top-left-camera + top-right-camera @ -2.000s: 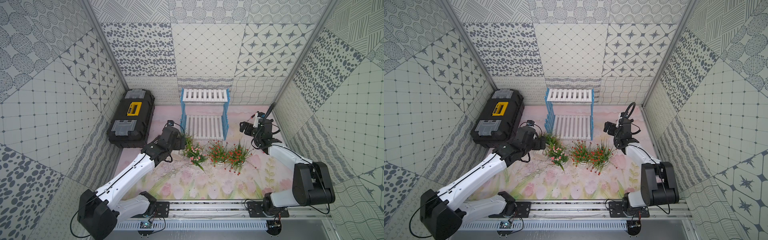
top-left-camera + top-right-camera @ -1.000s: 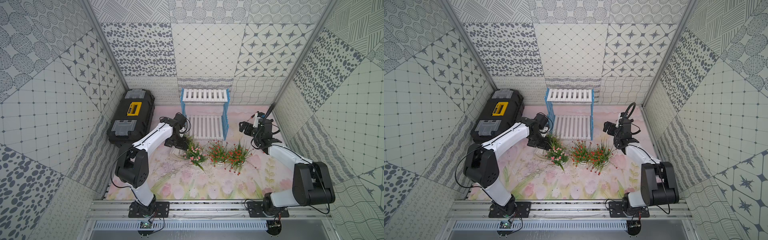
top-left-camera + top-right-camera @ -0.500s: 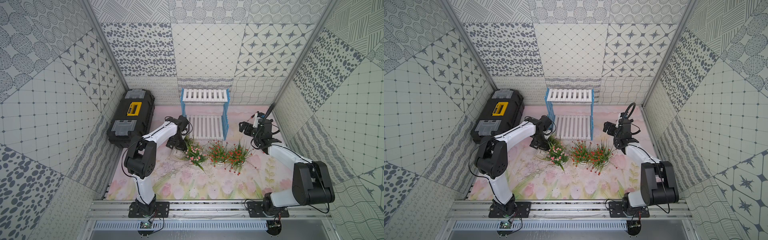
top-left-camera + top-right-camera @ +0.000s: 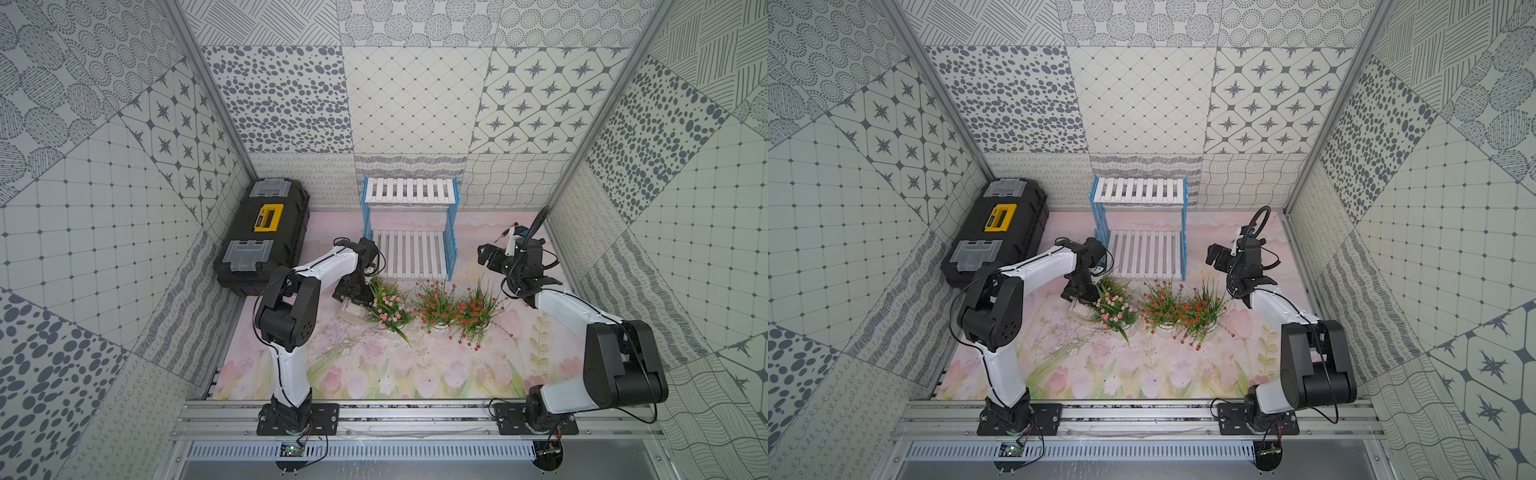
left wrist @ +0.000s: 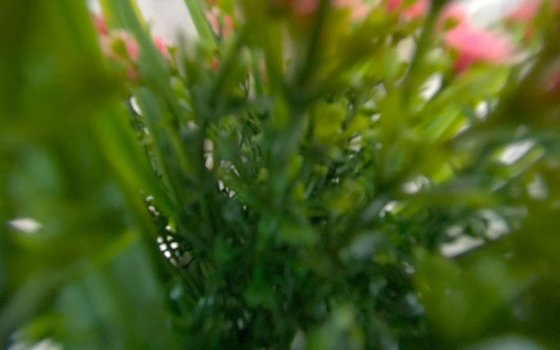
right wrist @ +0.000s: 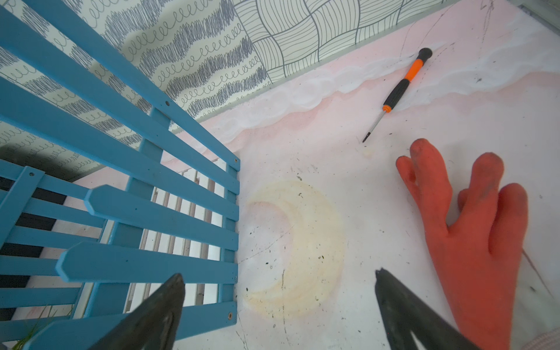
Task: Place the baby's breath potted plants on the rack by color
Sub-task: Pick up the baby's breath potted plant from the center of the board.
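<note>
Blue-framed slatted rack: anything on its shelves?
Both shelves of the blue-framed slatted rack look bare; pink potted plants and red potted plants sit on the floral mat before it. Under the upper shelf is hidden.

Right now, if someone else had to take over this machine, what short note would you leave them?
Left gripper: down at the pink-flowered plant, grip hidden by leaves.
Right gripper: open, empty, beside the rack.
Red-flowered plants stand on the mat next to the pink.
Done: nothing; rack bare.
Left: every plant, grouped by color.
</note>
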{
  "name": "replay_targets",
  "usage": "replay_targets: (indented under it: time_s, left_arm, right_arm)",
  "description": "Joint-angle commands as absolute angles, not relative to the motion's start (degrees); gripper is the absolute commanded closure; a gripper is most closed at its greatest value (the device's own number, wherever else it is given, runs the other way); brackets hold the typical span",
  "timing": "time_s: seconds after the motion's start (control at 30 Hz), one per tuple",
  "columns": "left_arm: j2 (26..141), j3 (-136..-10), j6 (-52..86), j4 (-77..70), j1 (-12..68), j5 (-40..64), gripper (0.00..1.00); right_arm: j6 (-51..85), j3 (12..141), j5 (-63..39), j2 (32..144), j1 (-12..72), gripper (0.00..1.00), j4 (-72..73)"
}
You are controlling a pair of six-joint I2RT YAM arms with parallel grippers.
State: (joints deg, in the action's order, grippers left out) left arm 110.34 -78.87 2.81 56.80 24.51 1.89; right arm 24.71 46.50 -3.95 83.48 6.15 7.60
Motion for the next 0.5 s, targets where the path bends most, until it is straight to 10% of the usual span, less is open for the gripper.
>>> replay_targets:
  time_s: [0.0,0.47]
  left_arm:
    - [111.92,-77.78,1.69,56.98,24.00,0.32,0.14]
    - [106.79,-75.58,3.85,56.46,23.51,-0.22,0.50]
  right_arm:
    - [25.19,47.12,-3.52,83.50,6.42,0.02,9.93]
    - [25.40,47.15,-3.66,83.48,6.42,0.02,10.11]
